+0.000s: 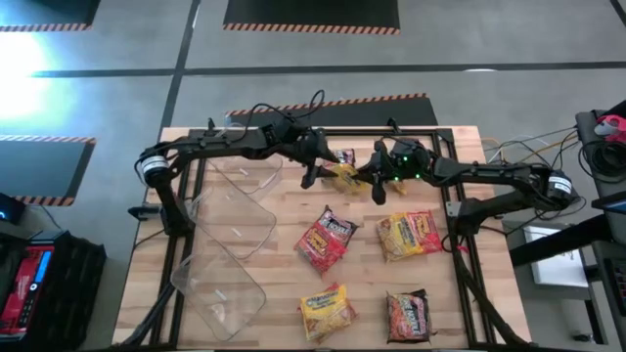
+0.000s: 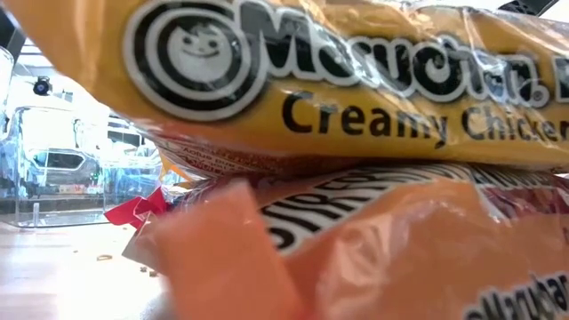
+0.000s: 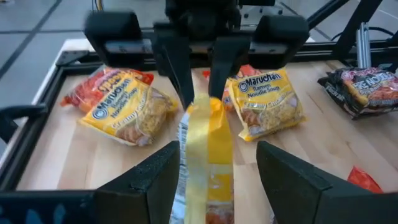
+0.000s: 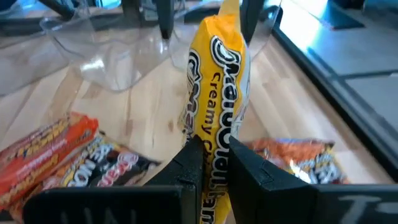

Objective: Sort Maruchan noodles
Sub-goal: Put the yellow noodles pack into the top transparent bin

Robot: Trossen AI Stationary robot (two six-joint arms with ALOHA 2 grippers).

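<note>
**Holding one yellow packet between two arms**

Looking straight down from above, I see my right gripper (image 1: 377, 182) and my left gripper (image 1: 311, 174) meeting near the table's far edge, with the yellow packet (image 1: 344, 173) stretched between them. Four more packets lie toward the near right: a red one (image 1: 327, 239), a yellow one (image 1: 409, 235), another yellow one (image 1: 327, 309) and a dark one (image 1: 409, 315). Clear bins (image 1: 227, 244) sit along the left side.

At table height, a yellow packet (image 2: 356, 80) and an orange one (image 2: 373, 249) fill the lens; neither arm shows.

From my left wrist, my left jaws stand wide apart on either side of the yellow packet's near end (image 3: 205, 162), gripping nothing. Facing me, the right jaws are pinched on its far end.

From my right wrist, my jaws are clamped tight on the packet (image 4: 214, 93), which runs lengthwise away from me toward the left fingers (image 4: 165, 18) beyond.

Judging by this, the packet's long axis lies straight along the line between the arms, so the left jaws need only close where they are.
</note>
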